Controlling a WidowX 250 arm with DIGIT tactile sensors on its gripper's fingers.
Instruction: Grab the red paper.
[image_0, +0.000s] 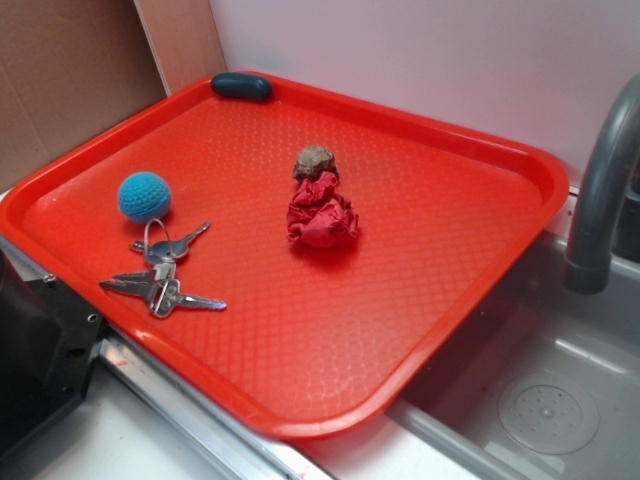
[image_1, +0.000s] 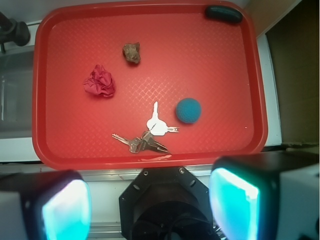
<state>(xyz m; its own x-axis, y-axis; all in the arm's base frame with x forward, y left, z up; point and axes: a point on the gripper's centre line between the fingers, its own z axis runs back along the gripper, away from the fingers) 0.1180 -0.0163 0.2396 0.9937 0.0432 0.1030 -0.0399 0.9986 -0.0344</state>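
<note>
Lying unlabelled on tray (image_1: 252, 75): red paper (image_1: 99, 81)

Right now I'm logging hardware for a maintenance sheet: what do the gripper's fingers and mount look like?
In the wrist view, the gripper has two blocky fingers with rounded, glowing cyan-white pads in dark surrounds, grey-white at the outer edges. The mount is out of view; the black, roughly octagonal plate seen between them is the arm's base, with small screws around its rim. No cables or markings are visible.

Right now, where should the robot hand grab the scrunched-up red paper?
Probably from straight above, pinching the red paper across its lumpy middle. It is a loose wad with open tray around it. The brown rock sits nearby, so close the fingers on the sides facing away from it.
</note>
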